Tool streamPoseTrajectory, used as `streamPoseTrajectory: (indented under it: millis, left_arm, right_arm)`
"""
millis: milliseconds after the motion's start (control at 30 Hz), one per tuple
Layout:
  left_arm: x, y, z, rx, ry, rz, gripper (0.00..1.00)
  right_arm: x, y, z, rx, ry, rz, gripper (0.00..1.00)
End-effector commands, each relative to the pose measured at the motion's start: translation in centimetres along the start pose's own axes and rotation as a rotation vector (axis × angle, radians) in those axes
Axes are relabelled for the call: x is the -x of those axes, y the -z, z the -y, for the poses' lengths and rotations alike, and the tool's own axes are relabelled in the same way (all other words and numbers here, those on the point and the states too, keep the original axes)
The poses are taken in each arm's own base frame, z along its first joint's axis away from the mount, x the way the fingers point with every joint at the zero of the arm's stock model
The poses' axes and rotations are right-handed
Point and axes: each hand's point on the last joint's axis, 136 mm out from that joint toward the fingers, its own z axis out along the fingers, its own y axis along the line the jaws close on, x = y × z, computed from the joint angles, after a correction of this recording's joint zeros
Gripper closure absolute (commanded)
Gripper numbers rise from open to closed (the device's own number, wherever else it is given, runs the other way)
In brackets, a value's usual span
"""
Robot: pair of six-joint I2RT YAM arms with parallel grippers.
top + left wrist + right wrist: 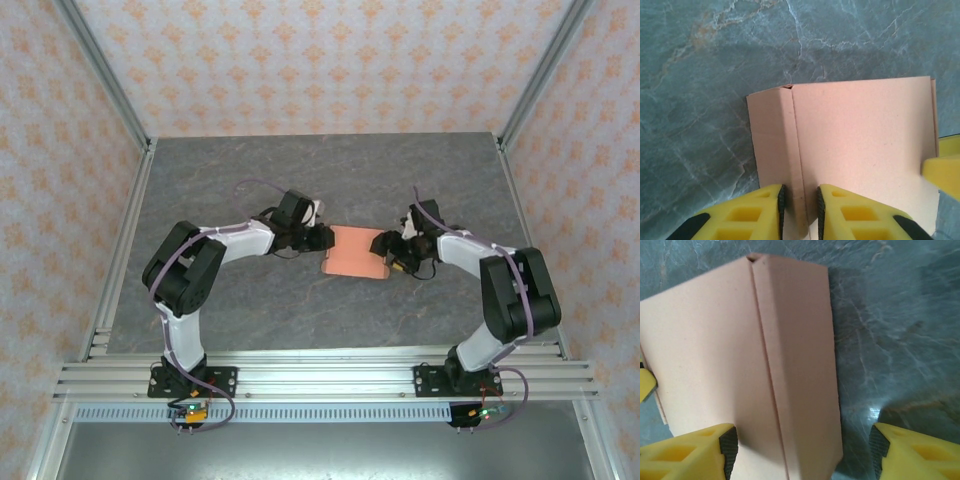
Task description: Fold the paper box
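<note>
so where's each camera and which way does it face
Top external: above and behind the arms, looking down on the grey marbled table; both arms show, left gripper and right gripper meeting at the salmon-orange thin cardboard box.
Left wrist: on the left arm, facing down past its yellow fingers, set narrow on a raised fold of the box.
Right wrist: on the right arm, facing down between its wide-open fingers astride the box's side.
Shared: both wrist views show the box and a yellow finger of the other gripper.

Floral-papered walls (300, 60), seemingly marbled tabletop (300, 165)
</note>
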Motion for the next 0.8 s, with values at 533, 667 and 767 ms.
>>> streamPoseTrajectory:
  millis: [533, 667, 767]
  left_arm:
    - [-3.8, -2.2, -6.8, 0.057, 0.214, -0.11, 0.82]
    - [-3.4, -1.8, -6.3, 0.039, 0.213, -0.091, 0.79]
    - [-1.8, -0.7, -4.4, -0.025, 0.224, -0.027, 0.73]
  right_arm:
    - [2.3, -1.1, -4.6, 0.427, -0.244, -0.087, 0.28]
    - [2.8, -1.0, -4.7, 0.43, -0.35, -0.084, 0.32]
    - [3.0, -0.3, -5.4, 0.437, -0.427, -0.1, 0.37]
